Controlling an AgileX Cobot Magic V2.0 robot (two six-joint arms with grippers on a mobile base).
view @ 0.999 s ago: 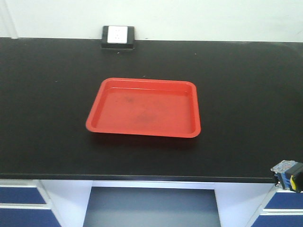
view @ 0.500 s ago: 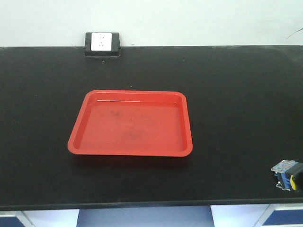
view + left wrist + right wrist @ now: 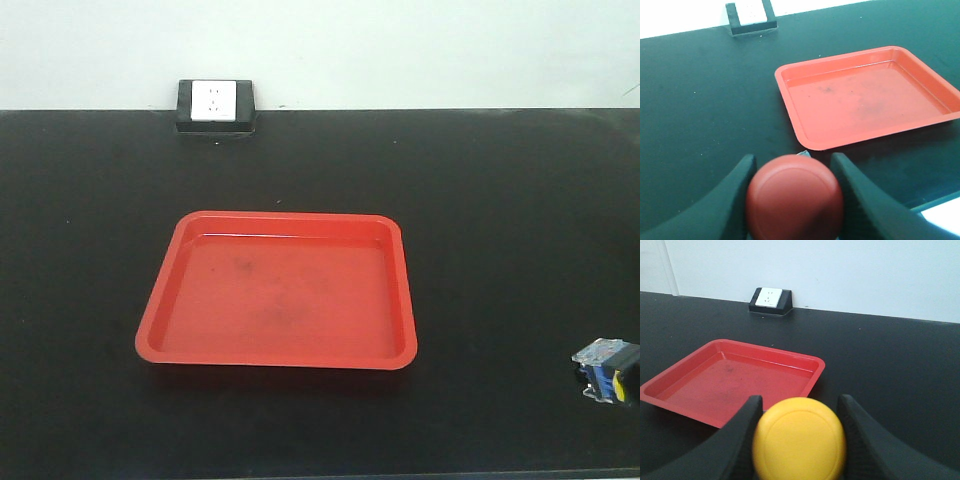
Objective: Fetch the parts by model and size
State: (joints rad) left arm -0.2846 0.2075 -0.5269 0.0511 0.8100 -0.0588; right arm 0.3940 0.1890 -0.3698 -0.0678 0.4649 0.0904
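A red-capped button (image 3: 794, 197) is gripped by the left gripper (image 3: 792, 159) and a yellow-capped button (image 3: 799, 437) by the right gripper (image 3: 800, 400), near the red tray (image 3: 280, 362). Their bases are hidden behind the caps.

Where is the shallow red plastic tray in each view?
Front view: shallow red plastic tray, centre-left.
Left wrist view: upper right, beyond the red-capped push-button held in the left pincer.
Right wrist view: left of centre, beyond the yellow-capped push-button held in the right pincer.
Shared landmark: black-and-white socket box at the wall, beyond the tray in every view.
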